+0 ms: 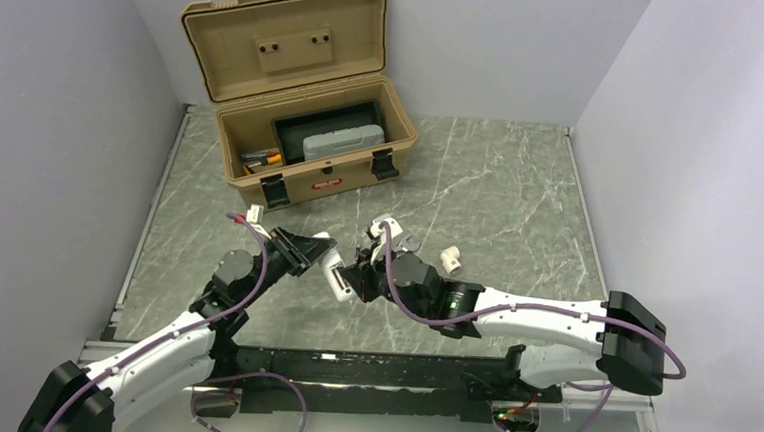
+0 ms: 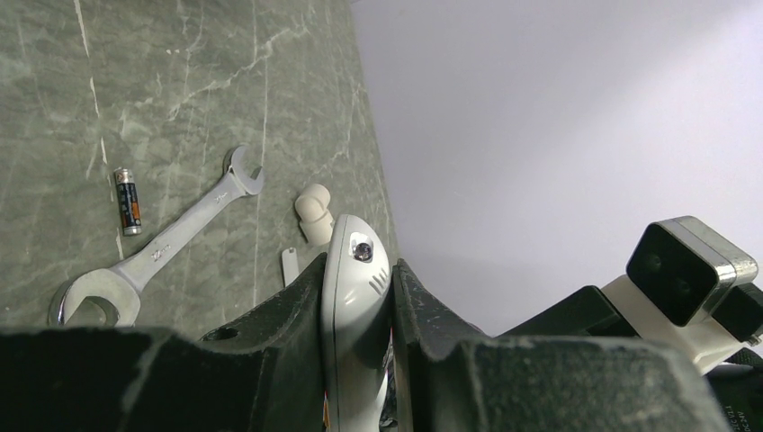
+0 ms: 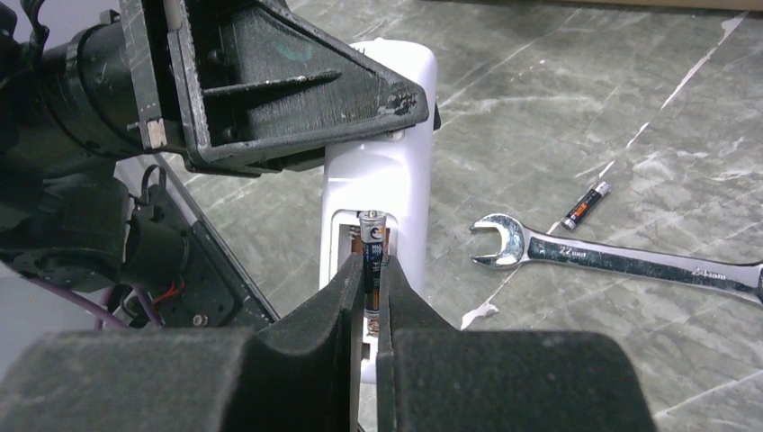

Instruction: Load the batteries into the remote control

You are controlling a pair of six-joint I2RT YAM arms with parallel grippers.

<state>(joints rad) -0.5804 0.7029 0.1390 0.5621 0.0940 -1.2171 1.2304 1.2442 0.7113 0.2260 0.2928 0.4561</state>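
Observation:
My left gripper (image 1: pixel 313 253) (image 2: pixel 360 264) is shut on the remote control (image 1: pixel 335 274) (image 2: pixel 354 270), a slim white bar held above the table. In the right wrist view the remote control (image 3: pixel 381 171) shows its open battery recess facing my right gripper (image 3: pixel 372 265) (image 1: pixel 359 271). That gripper is shut on a black and orange battery (image 3: pixel 372 241), whose tip stands in the recess. A second battery (image 2: pixel 128 201) (image 3: pixel 587 204) lies on the marble table beside the wrench.
A silver open-ended wrench (image 2: pixel 171 243) (image 3: pixel 621 261) lies on the table. A small white curved plastic piece (image 2: pixel 314 211) (image 1: pixel 451 257) and a thin white strip (image 2: pixel 290 265) rest near it. An open tan toolbox (image 1: pixel 305 101) stands at the back left.

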